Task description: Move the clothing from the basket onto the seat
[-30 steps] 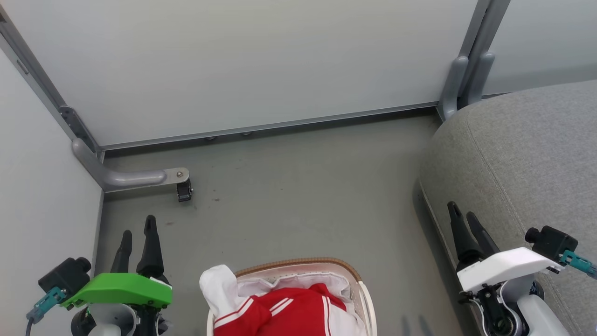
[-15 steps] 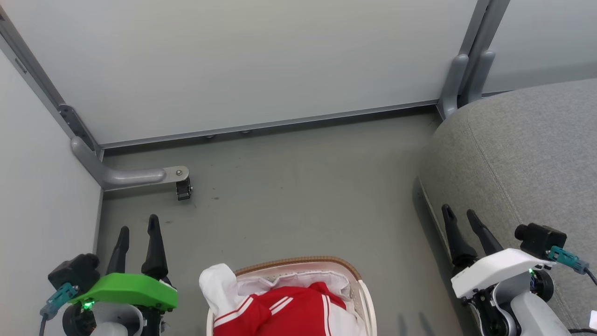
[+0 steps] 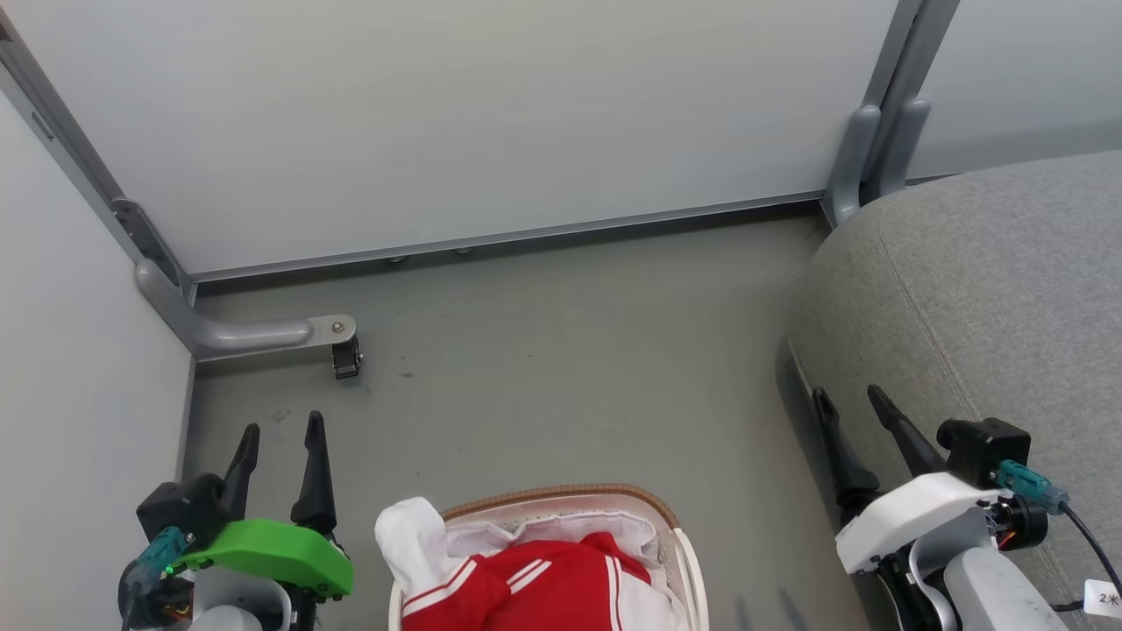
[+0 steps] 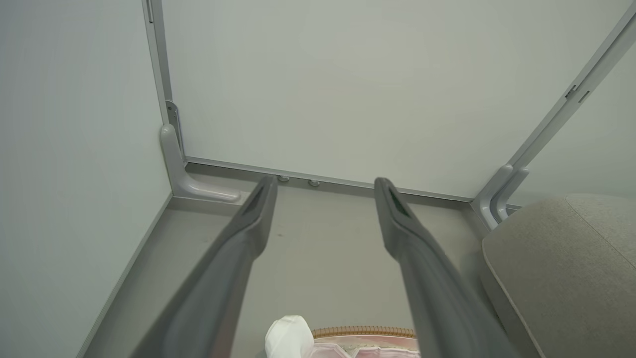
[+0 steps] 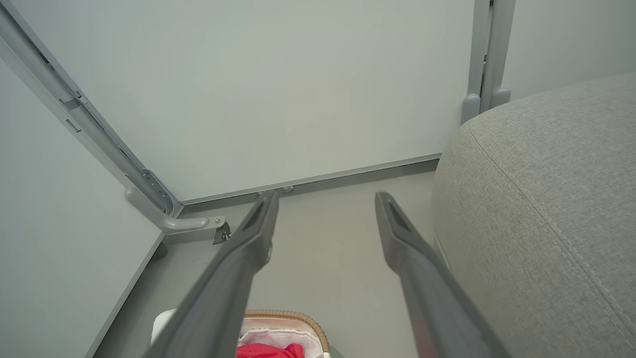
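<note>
Two grippers are flanking the basket (image 3: 561, 492) you are working from, and both are gaping wide and gripping nothing. Your left gripper (image 3: 283, 425) is hanging just left of the basket over bare floor (image 3: 561, 350), its dark fingers (image 3: 314, 491) pointing away from you. Your right gripper (image 3: 848, 394) is hanging well to the right of the basket, its tips showing against the near edge of the seat (image 3: 990, 289). They are not touching the fabric.

The clothing (image 3: 543, 578) is lying inside the basket, red with thin white stripes, heaped on the white liner (image 3: 561, 530). One white sleeve (image 3: 408, 535) is spilling over the basket's left rim. In your left wrist view that sleeve is poking up beside the brown woven rim, low between the fingers. In your right wrist view a patch of red is showing inside the basket, just beside the left-hand finger.

The seat is rising to the right of the basket and beyond it, with a strip of floor lying between the two. Beyond the basket to the left, a grey metal foot (image 3: 263, 333) with a small black caster (image 3: 347, 359) is resting on the floor, well apart from the basket. Farthest from the basket, pale wall panels (image 3: 491, 114) are closing off the floor. A grey post (image 3: 868, 158) is standing beyond the basket to the right, at the seat's far corner.
</note>
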### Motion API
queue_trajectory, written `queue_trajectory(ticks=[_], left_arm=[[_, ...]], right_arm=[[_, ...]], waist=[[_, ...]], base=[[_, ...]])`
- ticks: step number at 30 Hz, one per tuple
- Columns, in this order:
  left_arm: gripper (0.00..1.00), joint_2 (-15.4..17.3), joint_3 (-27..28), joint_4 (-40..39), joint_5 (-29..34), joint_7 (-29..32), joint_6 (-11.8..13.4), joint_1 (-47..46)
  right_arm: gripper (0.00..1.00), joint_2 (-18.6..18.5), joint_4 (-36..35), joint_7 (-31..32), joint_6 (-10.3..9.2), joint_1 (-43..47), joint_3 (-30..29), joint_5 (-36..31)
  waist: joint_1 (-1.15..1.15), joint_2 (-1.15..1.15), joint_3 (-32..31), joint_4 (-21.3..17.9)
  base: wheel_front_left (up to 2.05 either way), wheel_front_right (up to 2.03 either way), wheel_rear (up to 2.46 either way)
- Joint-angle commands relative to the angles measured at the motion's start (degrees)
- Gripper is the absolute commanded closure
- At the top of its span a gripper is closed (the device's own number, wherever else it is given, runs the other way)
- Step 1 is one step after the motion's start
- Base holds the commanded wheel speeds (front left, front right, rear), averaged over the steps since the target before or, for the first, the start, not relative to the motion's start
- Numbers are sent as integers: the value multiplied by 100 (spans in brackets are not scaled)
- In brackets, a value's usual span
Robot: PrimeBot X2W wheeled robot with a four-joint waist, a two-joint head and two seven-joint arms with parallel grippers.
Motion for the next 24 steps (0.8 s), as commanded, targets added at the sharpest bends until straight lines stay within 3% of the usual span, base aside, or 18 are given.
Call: queue_trajectory(ticks=[1, 24], left_arm=[[0, 57, -8, -5, 173, -51, -25, -73], [0, -90, 127, -67, 1405, -294, -26, 192]], right_arm=[[0, -27, -30, -47, 2, -71, 16, -166], [0, 215, 60, -301, 0, 30, -486, -1691]], waist=[[0, 0, -11, 0], [0, 0, 0, 29]], base=[[0, 0, 0], [0, 0, 0]])
